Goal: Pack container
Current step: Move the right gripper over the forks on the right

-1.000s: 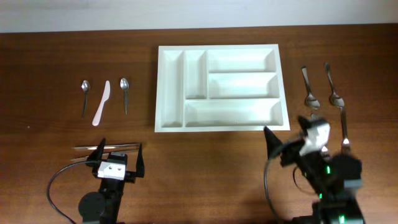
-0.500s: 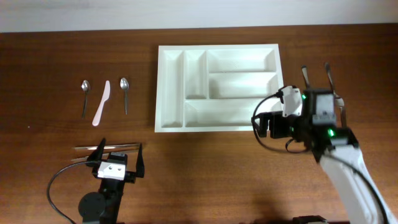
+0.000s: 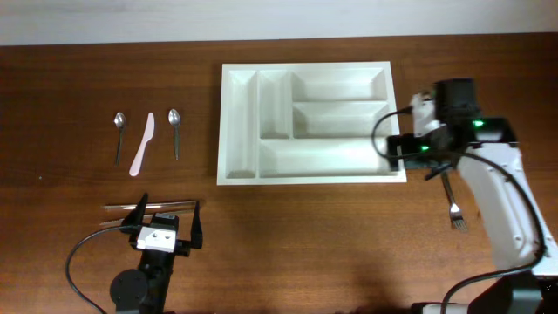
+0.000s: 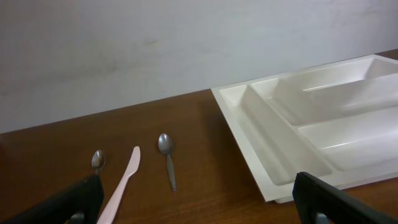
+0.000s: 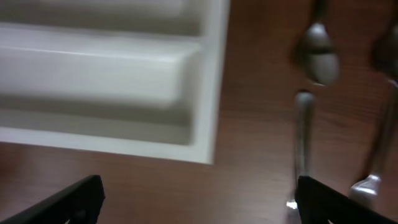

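The white five-compartment container (image 3: pixel 225 122) lies at the table's middle with nothing in it. It also shows in the left wrist view (image 4: pixel 242 140) and the right wrist view (image 5: pixel 211 93). My right gripper (image 3: pixel 417 155) hovers open and empty just right of the container's front right corner, above the cutlery there (image 5: pixel 199 208). The right wrist view shows a spoon (image 5: pixel 319 56) and a metal handle (image 5: pixel 303 137) below it, blurred. A fork (image 3: pixel 452 205) lies in front of the arm. My left gripper (image 3: pixel 166 218) is open and empty at the front left (image 4: pixel 196 208).
Left of the container lie a small spoon (image 3: pixel 119 131), a pink plastic knife (image 3: pixel 142 146) and a second spoon (image 3: pixel 174 129); all three show in the left wrist view, with the knife in the middle. Thin metal sticks (image 3: pixel 144 208) lie by the left gripper.
My right arm has swung from the front edge up and to the right of the container, over the cutlery there. The left arm has not moved.
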`<state>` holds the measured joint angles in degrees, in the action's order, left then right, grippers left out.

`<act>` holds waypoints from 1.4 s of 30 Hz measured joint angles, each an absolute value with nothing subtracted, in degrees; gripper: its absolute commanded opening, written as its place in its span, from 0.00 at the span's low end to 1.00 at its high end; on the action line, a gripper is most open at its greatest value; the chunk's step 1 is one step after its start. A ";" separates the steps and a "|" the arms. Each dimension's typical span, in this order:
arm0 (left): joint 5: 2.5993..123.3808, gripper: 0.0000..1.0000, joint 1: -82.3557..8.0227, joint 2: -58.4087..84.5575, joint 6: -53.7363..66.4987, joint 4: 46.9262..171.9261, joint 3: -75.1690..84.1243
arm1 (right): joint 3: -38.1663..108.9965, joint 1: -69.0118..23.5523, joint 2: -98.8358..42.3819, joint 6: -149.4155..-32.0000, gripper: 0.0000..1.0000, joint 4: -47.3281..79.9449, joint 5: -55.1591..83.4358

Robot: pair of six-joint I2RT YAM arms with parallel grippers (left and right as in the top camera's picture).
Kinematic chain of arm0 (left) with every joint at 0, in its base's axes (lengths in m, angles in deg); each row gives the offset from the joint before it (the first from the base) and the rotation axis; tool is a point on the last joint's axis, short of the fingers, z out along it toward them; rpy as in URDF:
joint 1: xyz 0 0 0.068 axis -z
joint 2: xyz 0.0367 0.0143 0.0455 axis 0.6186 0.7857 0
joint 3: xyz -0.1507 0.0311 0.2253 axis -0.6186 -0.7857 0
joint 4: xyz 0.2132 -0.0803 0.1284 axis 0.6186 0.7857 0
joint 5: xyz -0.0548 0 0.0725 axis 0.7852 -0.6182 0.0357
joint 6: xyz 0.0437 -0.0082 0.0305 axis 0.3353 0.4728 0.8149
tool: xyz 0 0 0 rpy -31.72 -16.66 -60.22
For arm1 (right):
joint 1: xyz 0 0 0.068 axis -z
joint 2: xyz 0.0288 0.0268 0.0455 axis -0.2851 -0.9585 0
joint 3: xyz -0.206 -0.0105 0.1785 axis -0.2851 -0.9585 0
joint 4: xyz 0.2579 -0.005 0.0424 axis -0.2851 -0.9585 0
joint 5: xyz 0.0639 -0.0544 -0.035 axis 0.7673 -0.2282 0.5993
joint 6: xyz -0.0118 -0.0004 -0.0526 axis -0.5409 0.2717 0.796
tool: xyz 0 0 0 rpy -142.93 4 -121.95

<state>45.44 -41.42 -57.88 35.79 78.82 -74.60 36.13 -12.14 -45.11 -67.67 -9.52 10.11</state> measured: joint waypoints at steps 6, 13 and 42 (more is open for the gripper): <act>45.44 0.99 -41.42 -57.88 35.79 78.84 -74.60 | 36.28 -1.01 -45.16 -59.74 0.99 -12.44 13.01; 45.44 0.99 -41.42 -57.88 35.79 78.84 -74.60 | 36.34 4.58 -46.69 -56.81 0.99 -12.93 12.14; 45.44 0.99 -41.42 -57.88 35.79 78.84 -74.60 | 36.39 4.67 -63.91 -51.96 0.99 -14.98 2.48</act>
<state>45.44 -41.42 -57.88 35.79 78.84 -74.60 36.39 4.67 -63.91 -51.96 -14.98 2.48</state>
